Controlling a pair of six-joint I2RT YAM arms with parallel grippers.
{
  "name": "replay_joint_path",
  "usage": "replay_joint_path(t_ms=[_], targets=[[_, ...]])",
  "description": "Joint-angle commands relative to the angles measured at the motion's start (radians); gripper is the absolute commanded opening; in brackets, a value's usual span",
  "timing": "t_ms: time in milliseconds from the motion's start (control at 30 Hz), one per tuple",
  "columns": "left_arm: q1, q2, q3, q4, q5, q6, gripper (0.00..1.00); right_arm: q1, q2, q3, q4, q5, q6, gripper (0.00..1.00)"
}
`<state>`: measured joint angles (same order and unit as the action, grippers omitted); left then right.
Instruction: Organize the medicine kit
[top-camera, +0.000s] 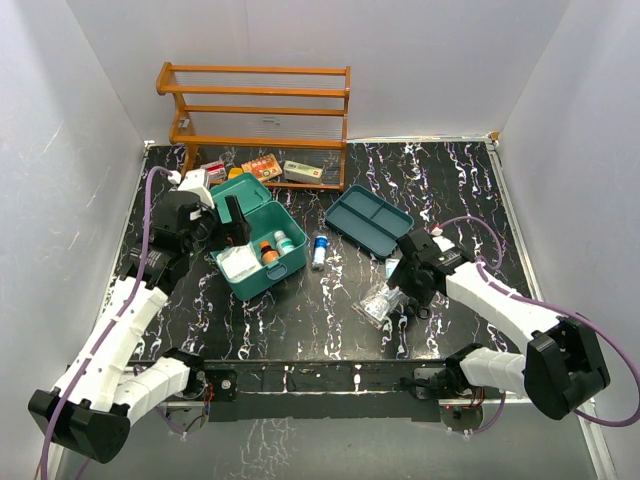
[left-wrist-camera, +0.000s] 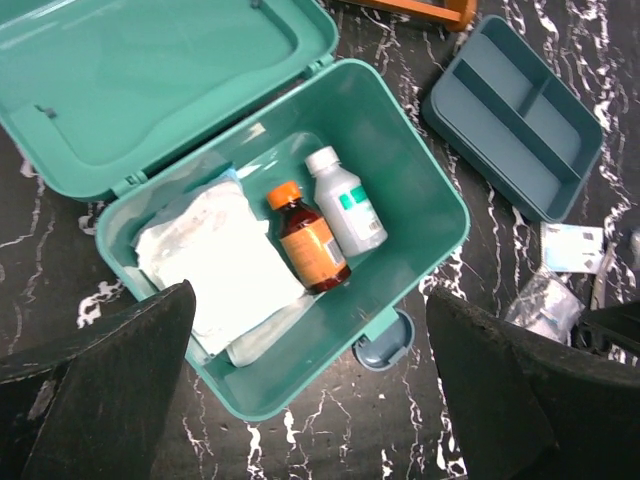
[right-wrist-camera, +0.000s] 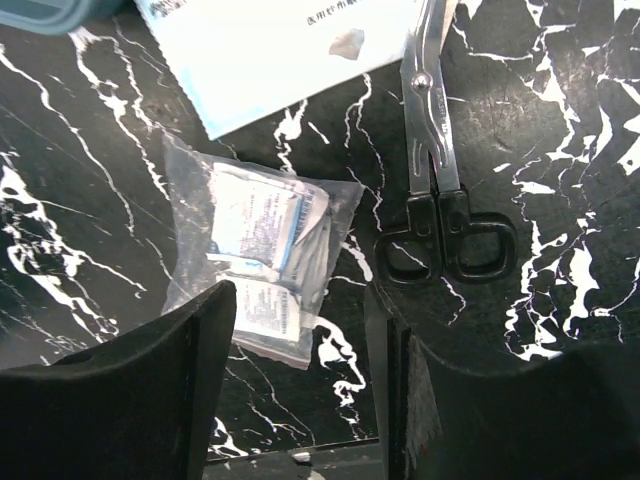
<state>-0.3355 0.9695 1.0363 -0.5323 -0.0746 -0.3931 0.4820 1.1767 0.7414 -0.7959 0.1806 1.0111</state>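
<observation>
- Black, white-veined glossy tabletop (top-camera: 300, 320), ringed by plain white walls.
- medicine kit (left-wrist-camera: 410, 150): smooth teal plastic with rounded corners and its lid hinged back. It sits on the table's left half, before the slatted orange rack (top-camera: 260, 105).
- Inside lie an amber bottle (left-wrist-camera: 312, 245), a white bottle (left-wrist-camera: 345, 205) and a soft white pad (left-wrist-camera: 215, 255), its corner hidden by a finger.
- left gripper (left-wrist-camera: 310, 300) hangs over the kit, fingers spread wide, holding nothing.
- right gripper (right-wrist-camera: 305, 300): fingers parted over a crinkled clear bag (right-wrist-camera: 260, 235); contact unclear.
- Metal scissors (right-wrist-camera: 440, 200): blade tips cut off.
</observation>
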Motion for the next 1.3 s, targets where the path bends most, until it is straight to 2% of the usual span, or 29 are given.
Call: replay_joint_path(t_ms=[0,333,533,667,1000,1267], targets=[[0.004,-0.054,-0.036,0.044,0.117,-0.016,0.99,-0.005,-0.002,-0.027,0.086,-0.008,-0.036,0.51],[-0.011,-0.092,-0.063,0.114,0.318,-0.052,0.93,-0.005,0.058,-0.063,0.146,-0.07,-0.094,0.45],[-0.011,-0.064,-0.052,0.172,0.417,-0.066,0.92,-0.005,0.102,-0.066,0.19,-0.092,-0.102,0.38],[-0.011,-0.005,-0.021,0.215,0.494,-0.082,0.91,-0.005,0.139,-0.07,0.198,-0.114,-0.118,0.29],[-0.016,0.107,0.01,0.306,0.615,-0.173,0.88,-0.005,0.151,-0.098,0.237,-0.121,-0.19,0.0],[-0.029,0.188,0.005,0.38,0.675,-0.254,0.88,-0.005,0.115,0.028,0.234,-0.183,-0.301,0.0]])
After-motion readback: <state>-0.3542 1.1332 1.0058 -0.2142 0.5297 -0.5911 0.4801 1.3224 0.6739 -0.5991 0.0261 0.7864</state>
